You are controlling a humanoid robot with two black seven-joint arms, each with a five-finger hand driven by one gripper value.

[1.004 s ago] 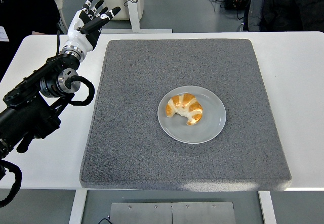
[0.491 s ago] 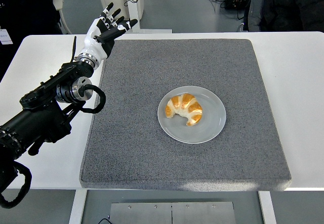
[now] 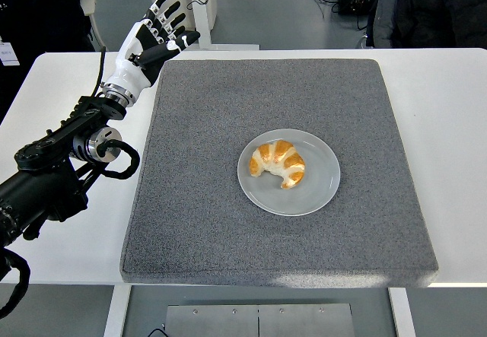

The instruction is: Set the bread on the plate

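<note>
- Head view shows the golden, curved croissant bread (image 3: 278, 163) lying on the round grey plate (image 3: 319, 187), a bit left of the plate's middle.
- Its long way runs from upper left to lower right, and its two tips point down and to the left.
- The plate sits near the middle of the dark grey fuzzy mat (image 3: 190, 223) on the white table (image 3: 449, 131).
- The left robot hand (image 3: 154, 36), white and black, is up by the mat's far left corner, well apart from the bread. Its fingers are spread wide and it holds nothing.
- The job looks done. If the arm swung low over the mat, it could bump the plate and slide the bread off.
</note>
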